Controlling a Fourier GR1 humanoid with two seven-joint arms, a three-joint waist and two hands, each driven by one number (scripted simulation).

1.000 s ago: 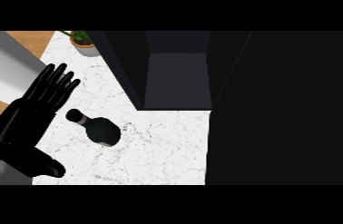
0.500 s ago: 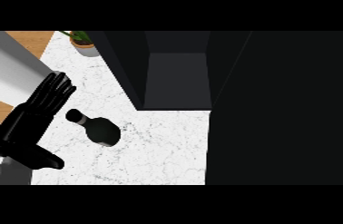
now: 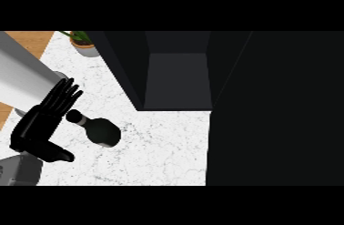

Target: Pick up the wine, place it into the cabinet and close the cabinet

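A dark wine bottle (image 3: 101,130) stands on the white marble counter (image 3: 161,146), its neck pointing up-left in the head view. My left hand (image 3: 42,124) is just left of it, fingers straight and thumb spread toward the lower right. The fingers lie beside the bottle's cap; whether they touch it is unclear. The hand holds nothing. Behind the bottle, the dark cabinet (image 3: 178,78) stands open, showing a grey inner floor. My right hand does not show.
A large black panel (image 3: 275,110), likely the cabinet's door, fills the right side. A potted plant (image 3: 84,43) sits at the counter's far left corner. A broad grey-white shape (image 3: 23,78) lies along the left edge, above the hand.
My left hand has slid down and slightly right, closing in on the bottle's neck. The bottle and cabinet have not moved.
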